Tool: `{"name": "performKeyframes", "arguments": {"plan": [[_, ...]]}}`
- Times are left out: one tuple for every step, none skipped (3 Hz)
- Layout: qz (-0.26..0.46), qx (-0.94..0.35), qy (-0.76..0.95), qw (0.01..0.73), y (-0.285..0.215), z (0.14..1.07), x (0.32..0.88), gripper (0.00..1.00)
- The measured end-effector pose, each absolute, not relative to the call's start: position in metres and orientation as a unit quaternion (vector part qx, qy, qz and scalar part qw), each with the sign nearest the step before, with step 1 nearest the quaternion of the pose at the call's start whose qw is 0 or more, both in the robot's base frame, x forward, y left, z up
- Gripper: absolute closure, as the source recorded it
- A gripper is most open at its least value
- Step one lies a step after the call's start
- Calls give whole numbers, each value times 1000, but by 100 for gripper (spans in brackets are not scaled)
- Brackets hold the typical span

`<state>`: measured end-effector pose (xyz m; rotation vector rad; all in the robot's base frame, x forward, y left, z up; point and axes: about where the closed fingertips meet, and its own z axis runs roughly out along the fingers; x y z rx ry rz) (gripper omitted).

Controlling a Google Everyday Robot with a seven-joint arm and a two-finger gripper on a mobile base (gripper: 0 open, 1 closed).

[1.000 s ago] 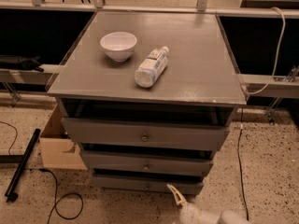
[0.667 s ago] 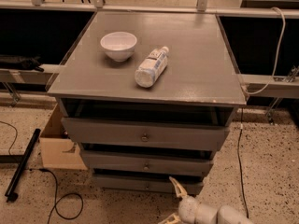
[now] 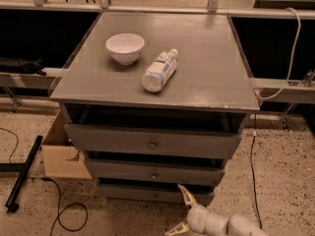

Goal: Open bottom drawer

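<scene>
Far left of our hand, a box sits on the floor against the table's side. Up and to the left, on the table, we see a bowl and, just beside it, a bottle lying on its side. The bottom drawer lies just above and left of the hand, its front tucked under the middle drawer, so we judge it shut. Its knob is untouched, a little left of our upper finger. Our hand hangs low near the floor, fingers spread wide, holding nothing. Nothing of the task looks done: we have yet to bring the fingers round the knob, pinch it and pull outward.
</scene>
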<state>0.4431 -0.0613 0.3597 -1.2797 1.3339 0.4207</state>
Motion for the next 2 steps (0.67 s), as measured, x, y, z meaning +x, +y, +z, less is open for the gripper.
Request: {"name": "performKeyframes", "arguments": {"plan": [[175, -548, 586, 571, -43, 328, 467, 0], [175, -551, 583, 571, -41, 330, 466, 0]]}}
